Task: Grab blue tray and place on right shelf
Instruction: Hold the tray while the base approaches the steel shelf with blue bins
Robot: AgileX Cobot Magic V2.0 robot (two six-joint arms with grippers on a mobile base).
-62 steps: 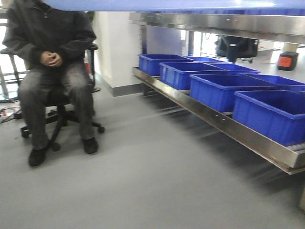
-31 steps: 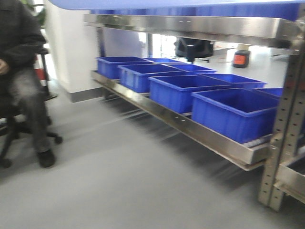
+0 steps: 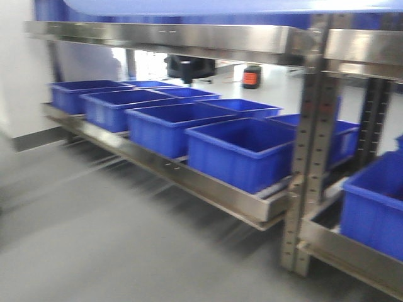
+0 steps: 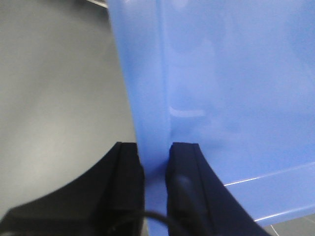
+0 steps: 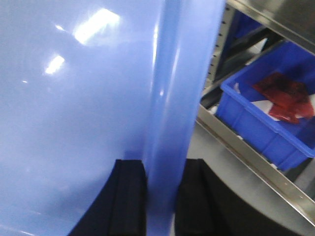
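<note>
We had the tray [image 3: 189, 5] up high, a pale blue band across the very top of the front view, above the rack's upper rail [image 3: 189, 39]. The left claw [image 4: 156, 147] was clamped on the tray [image 4: 236, 98], one black finger [image 4: 127, 167] on the outside of the rim and the other on the inner side, with the rim wedged tight between them. Grey floor [image 4: 54, 98] showed off to the outer side. The right claw [image 5: 162, 169] was doing the same on its edge of the tray [image 5: 74, 123], its fingers [image 5: 129, 191] pressed against either face of the flared rim. So both arms reached forward, each holding one side, and the tray hung between them, touching no shelf.

Ahead, we saw the steel shelf [image 3: 239, 201] with a row of dark blue bins [image 3: 242, 151] and a perforated upright [image 3: 312, 157]. Past the right claw sat another bin [image 5: 266, 123] with something red [image 5: 285, 93] inside, though we couldn't tell what it was.
</note>
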